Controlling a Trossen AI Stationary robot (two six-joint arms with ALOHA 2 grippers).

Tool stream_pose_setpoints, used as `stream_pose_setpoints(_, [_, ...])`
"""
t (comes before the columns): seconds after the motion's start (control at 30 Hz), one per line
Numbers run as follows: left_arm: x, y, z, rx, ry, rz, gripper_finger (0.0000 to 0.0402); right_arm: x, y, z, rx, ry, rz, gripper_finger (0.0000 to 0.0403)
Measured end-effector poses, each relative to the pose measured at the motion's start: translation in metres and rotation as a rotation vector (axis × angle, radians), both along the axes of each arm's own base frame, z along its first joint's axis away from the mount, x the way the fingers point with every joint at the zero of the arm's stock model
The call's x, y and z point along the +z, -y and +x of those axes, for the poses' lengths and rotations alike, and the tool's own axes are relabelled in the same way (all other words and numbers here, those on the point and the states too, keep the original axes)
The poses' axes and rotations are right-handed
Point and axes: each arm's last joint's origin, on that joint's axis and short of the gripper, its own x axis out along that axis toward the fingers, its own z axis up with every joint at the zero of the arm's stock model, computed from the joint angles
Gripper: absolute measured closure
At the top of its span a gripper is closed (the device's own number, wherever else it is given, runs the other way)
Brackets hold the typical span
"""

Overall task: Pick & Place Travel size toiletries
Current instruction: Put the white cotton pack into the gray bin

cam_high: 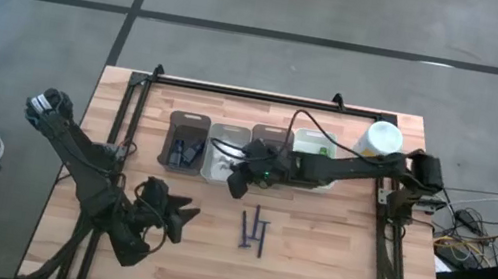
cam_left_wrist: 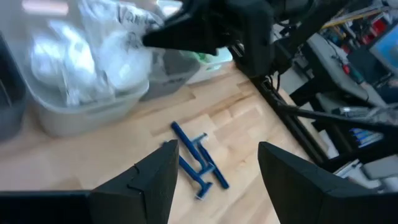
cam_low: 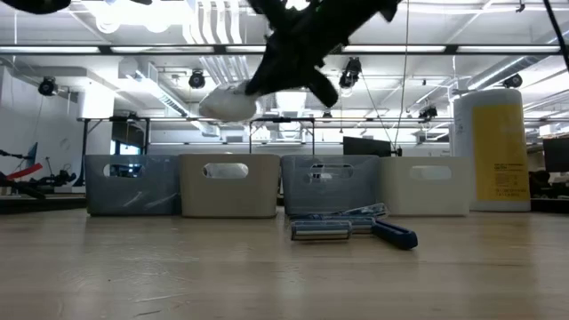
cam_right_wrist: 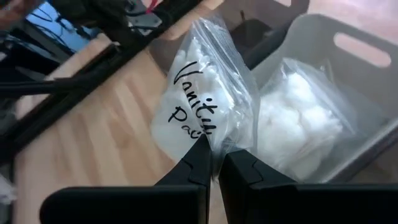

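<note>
Grey concrete floor [cam_high: 371, 18], ceiling strip lights [cam_low: 498, 51], perhaps desks behind.

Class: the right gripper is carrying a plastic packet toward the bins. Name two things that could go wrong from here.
1. The right gripper pinches only the packet's thin plastic edge, so it could slip out before reaching the white bin.
2. That bin already holds packets; this one might catch the rim and fall onto the table.

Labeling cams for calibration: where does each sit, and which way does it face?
High: overhead, straight down; both arms, bins, razors.
Low: table height, level across; right gripper holding packet.
Left wrist: past open left gripper toward razors.
Right wrist: past shut fingers pinching packet over white bin.
Shared: packet in all four views.
</note>
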Motion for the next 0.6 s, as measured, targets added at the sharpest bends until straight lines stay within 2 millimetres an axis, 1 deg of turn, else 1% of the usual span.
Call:
stream_pose_setpoints(0.07, [0.005,-0.005,0.000,-0.013,-0.011,0.038,0.0177,0.004,-0.002,-0.008,-0.016,-0.030,0.026,0.0390])
stream_pose_setpoints(0.13, [0.012,-0.015,-0.003,-0.023,-0.032,0.078,0.0177,0.009,-0.005,-0.015,-0.031,-0.050,0.042,0.0390])
stream_pose_setpoints(0.17, [0.017,-0.023,-0.004,-0.029,-0.041,0.088,0.0177,0.009,-0.007,-0.019,-0.043,-0.077,0.040,0.0390])
stream_pose_setpoints(0.33, [0.044,-0.067,-0.015,-0.040,-0.072,0.103,0.0177,0.027,-0.014,-0.031,-0.052,-0.052,0.046,0.0390])
stream_pose_setpoints(0.43, [0.053,-0.089,-0.018,-0.035,-0.096,0.145,0.0177,0.028,-0.019,-0.033,-0.053,-0.048,0.065,0.0390])
stream_pose_setpoints(0.6, [0.056,-0.111,-0.015,-0.105,-0.176,0.170,0.0177,0.030,-0.026,-0.034,-0.055,-0.028,0.091,0.0390])
